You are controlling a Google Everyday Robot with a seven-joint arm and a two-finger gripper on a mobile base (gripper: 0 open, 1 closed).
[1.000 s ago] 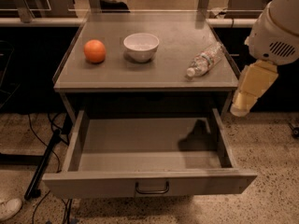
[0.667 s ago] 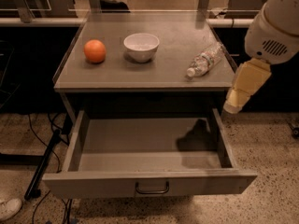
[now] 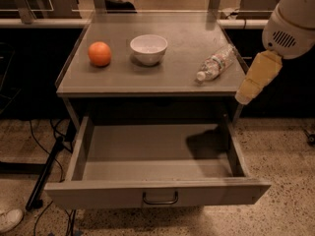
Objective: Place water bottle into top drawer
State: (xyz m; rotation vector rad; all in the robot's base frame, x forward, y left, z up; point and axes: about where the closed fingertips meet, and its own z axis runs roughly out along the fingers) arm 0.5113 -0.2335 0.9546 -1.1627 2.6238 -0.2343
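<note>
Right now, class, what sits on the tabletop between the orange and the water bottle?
In the camera view, a white bowl sits between the orange and the water bottle. The gripper hangs beyond the bottle, past the edge of the table.

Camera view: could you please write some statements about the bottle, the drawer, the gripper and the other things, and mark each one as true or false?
1. The water bottle lies on its side on the table top. True.
2. The top drawer is closed. False: it is pulled out.
3. The gripper holds the water bottle. False: it hangs off the table's right edge, apart from the bottle.
4. The white bowl stands between the orange and the water bottle. True.
5. The orange sits inside the white bowl. False: it rests beside it on the table top.
</note>
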